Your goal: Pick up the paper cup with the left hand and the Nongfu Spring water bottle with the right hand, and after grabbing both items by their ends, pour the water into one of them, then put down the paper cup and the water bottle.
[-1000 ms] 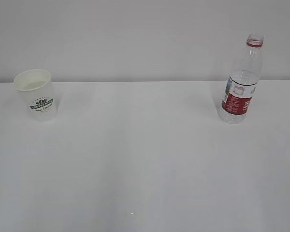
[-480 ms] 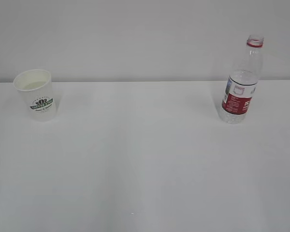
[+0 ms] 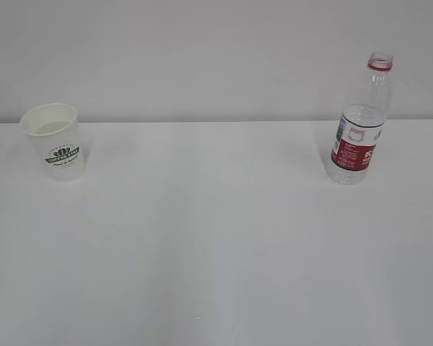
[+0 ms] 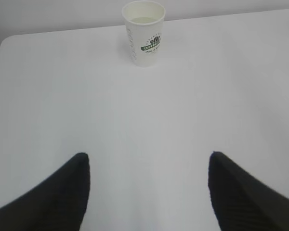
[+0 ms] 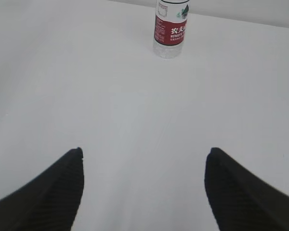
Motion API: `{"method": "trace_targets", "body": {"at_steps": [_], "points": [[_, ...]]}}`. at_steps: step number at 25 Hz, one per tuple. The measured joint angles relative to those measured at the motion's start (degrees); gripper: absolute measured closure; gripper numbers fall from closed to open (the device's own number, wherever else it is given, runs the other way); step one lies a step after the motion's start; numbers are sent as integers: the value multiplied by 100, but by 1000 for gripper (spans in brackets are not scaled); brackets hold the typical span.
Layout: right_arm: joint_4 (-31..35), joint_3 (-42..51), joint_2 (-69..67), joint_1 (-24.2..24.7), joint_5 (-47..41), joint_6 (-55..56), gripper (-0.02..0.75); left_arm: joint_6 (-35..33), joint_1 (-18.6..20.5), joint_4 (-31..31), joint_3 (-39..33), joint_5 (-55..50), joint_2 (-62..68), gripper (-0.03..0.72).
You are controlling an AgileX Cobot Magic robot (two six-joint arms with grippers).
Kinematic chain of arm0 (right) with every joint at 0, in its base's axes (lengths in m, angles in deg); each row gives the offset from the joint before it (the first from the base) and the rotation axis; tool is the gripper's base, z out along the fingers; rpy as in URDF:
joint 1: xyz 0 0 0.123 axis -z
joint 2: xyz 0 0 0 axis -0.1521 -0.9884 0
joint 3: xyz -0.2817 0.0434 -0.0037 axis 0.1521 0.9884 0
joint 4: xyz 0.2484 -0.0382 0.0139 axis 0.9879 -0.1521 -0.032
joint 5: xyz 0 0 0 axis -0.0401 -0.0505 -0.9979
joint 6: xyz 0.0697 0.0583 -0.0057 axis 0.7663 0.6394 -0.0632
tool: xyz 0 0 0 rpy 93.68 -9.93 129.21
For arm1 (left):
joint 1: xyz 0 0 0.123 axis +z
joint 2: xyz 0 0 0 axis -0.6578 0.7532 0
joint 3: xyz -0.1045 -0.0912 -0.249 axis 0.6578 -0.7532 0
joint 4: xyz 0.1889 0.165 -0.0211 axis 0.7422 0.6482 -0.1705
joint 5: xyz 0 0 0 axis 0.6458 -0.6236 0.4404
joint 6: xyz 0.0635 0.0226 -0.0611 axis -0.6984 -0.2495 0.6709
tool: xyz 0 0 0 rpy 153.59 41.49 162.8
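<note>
White table (image 3: 216,238); end effectors agape, empty.

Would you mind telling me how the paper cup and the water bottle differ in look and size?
The paper cup is opaque white with a green logo; the water bottle is clear plastic with a red-and-white label. The cup is short and tapered, the bottle roughly twice as tall with a narrow neck. Both stand upright, uncovered and untouched on the white table.

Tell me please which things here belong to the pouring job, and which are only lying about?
For the job: cup, bottle, left gripper, right gripper, both open and empty.
Lying about: nothing; only the bare table.
</note>
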Motion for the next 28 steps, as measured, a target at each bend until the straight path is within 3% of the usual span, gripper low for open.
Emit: {"method": "trace_targets", "body": {"at_steps": [28], "points": [[0,0,3,0,0,0,150,0,0,0,0,0,0,127]]}}
